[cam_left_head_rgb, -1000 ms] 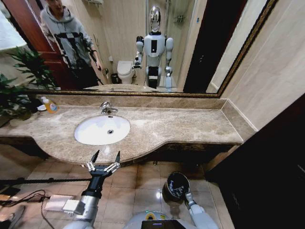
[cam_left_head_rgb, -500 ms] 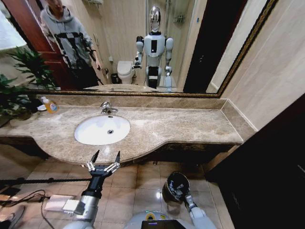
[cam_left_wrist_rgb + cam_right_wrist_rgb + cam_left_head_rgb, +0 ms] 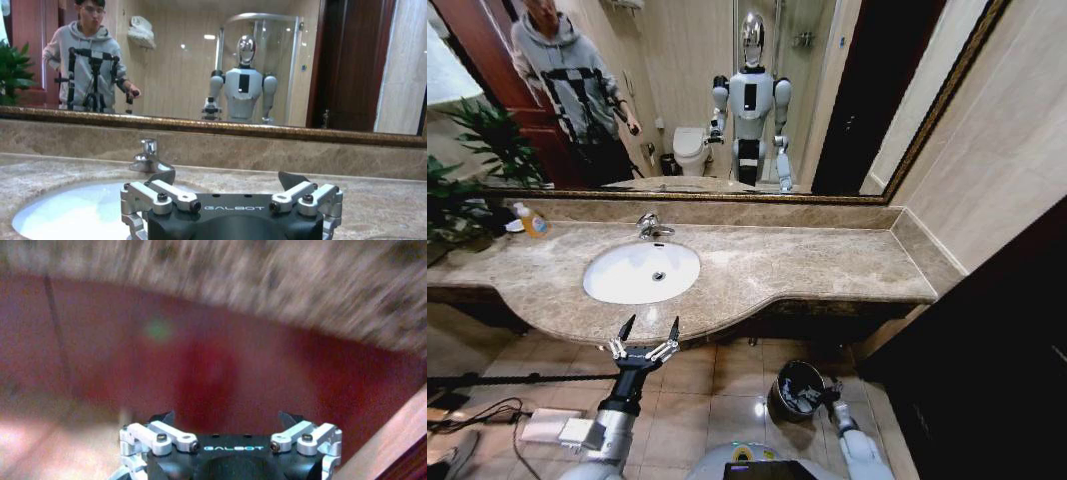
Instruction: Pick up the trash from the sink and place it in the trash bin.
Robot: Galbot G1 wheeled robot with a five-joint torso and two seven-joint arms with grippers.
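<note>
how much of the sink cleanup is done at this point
The white oval porcelain basin looks bare of trash, and pale scraps lie inside the small round black bin on the floor, so the clearing looks done. Nothing is in hand: the left pincer hangs open at the counter's front edge, and the right pincer is open, low beside the bin. Little seems left.

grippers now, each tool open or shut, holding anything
Left tool: open, empty, hanging before the countertop edge.
Right tool: open, empty, beside the trash bin.
</note>
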